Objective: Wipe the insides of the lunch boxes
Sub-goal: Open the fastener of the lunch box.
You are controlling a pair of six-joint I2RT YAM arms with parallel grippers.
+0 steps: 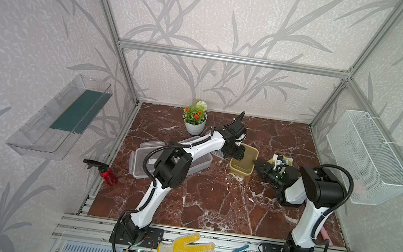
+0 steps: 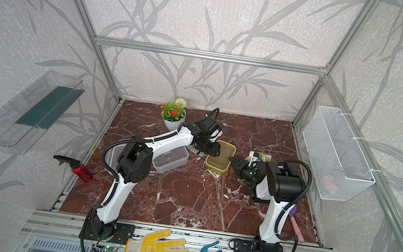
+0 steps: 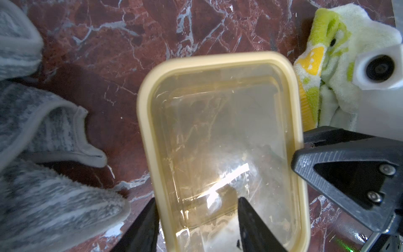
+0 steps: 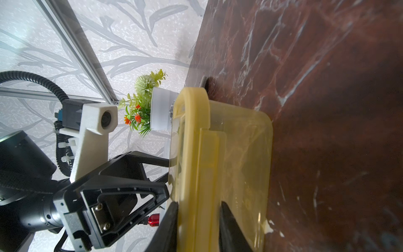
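The amber lunch box stands open and upright in mid-table, nothing inside it. My left gripper is open and straddles its left wall, one finger outside and one inside. My right gripper comes in sideways from the right, shut on the box's rim and latch flap. To the left lies the clear greyish lunch box, lidless and partly hidden under my left arm.
A grey cloth lies just left of the amber box, a yellow-green towel to its right. White flower pot at the back, red spray bottle at the left edge, wire basket on the right wall.
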